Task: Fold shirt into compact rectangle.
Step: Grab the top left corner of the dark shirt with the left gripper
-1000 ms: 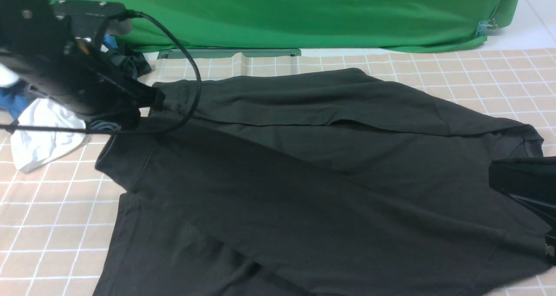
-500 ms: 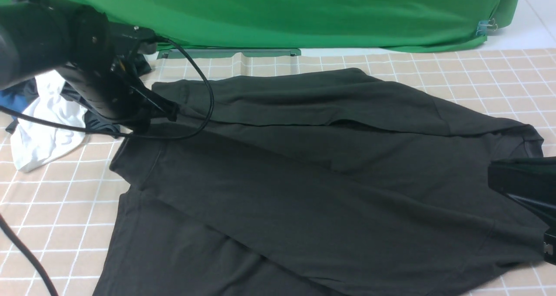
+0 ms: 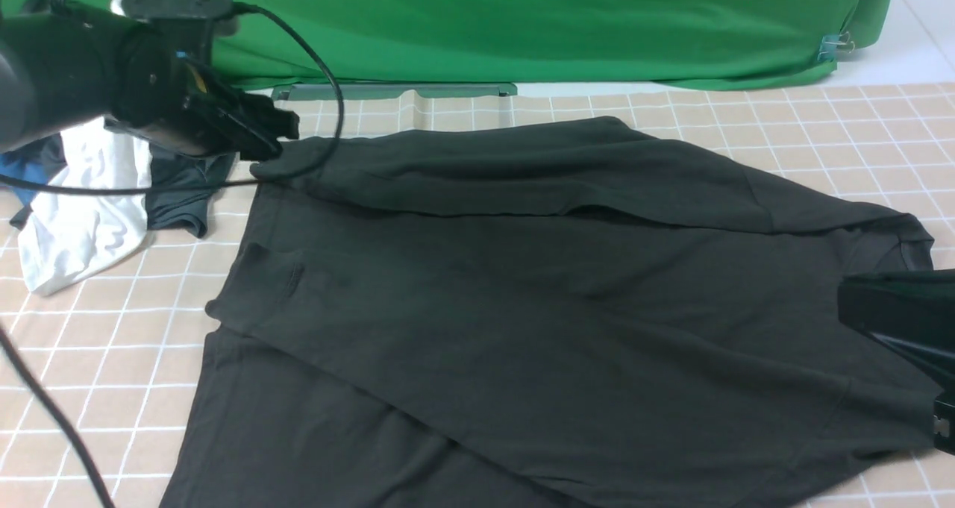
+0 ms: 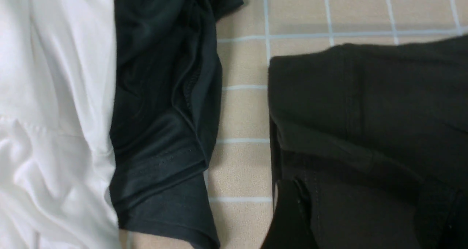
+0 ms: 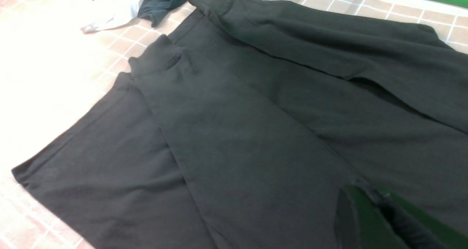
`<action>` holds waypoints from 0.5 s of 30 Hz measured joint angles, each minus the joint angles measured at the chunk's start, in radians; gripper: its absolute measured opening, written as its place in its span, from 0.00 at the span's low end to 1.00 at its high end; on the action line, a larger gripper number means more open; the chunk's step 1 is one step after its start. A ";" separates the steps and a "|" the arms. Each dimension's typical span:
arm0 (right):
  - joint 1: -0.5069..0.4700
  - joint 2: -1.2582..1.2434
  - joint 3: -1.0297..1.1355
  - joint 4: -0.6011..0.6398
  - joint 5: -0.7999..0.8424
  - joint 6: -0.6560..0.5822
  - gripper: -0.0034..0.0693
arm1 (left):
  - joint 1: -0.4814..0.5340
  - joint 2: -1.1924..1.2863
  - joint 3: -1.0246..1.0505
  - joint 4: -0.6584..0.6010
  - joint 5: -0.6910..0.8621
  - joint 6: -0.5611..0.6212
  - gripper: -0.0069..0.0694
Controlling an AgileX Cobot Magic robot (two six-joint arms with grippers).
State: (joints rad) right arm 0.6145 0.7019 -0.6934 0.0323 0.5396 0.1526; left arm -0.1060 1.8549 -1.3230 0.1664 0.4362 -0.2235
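Observation:
The black shirt (image 3: pixel 522 284) lies spread on the checked table, both long sleeves laid across its body. One cuff (image 3: pixel 257 277) rests flat near the left side. My left gripper (image 3: pixel 272 131) hovers open just above the shirt's far-left corner (image 4: pixel 310 88), its fingers (image 4: pixel 289 212) wide apart with nothing held. At the right edge my right gripper (image 3: pixel 847 303) is held well above the shirt. In the right wrist view it (image 5: pixel 365 196) is shut, with a ridge of the shirt (image 5: pixel 256 113) running beneath its tips.
A white garment (image 3: pixel 82 217) and a smaller dark grey-teal garment (image 3: pixel 183 195) lie heaped left of the shirt, beside a blue cloth (image 3: pixel 15 172). A green backdrop (image 3: pixel 522 23) hangs behind the table. A black cable (image 3: pixel 45 418) crosses the near-left corner.
My left gripper has opened, let go of the shirt's left edge and moved back toward the far left. The sleeve cuff has shifted right and now lies flat. The right arm has not moved.

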 joint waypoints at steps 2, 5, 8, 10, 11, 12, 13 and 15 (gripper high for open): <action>0.000 0.000 0.000 0.000 0.000 0.000 0.10 | 0.014 0.053 -0.046 -0.035 0.004 -0.003 0.65; 0.000 0.000 0.000 0.000 0.000 0.000 0.10 | 0.018 0.118 -0.108 -0.055 0.016 -0.003 0.66; 0.000 0.000 0.002 0.000 -0.002 0.000 0.10 | 0.017 0.186 -0.193 -0.070 0.036 -0.007 0.66; 0.000 0.000 0.002 0.000 -0.003 0.000 0.10 | 0.017 0.238 -0.257 -0.076 0.088 -0.022 0.66; 0.000 0.000 0.002 0.000 -0.003 0.000 0.10 | 0.017 0.253 -0.277 -0.076 0.104 -0.030 0.66; 0.000 0.000 0.002 0.000 -0.003 0.000 0.10 | 0.017 0.272 -0.300 -0.076 0.129 -0.036 0.66; 0.000 0.000 0.002 0.000 -0.003 0.000 0.10 | 0.018 0.286 -0.316 -0.076 0.146 -0.038 0.66; 0.000 0.000 0.002 0.000 -0.003 0.000 0.10 | 0.018 0.318 -0.348 -0.080 0.181 -0.048 0.66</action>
State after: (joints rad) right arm 0.6145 0.7019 -0.6914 0.0323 0.5366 0.1526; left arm -0.0884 2.1728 -1.6709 0.0860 0.6172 -0.2719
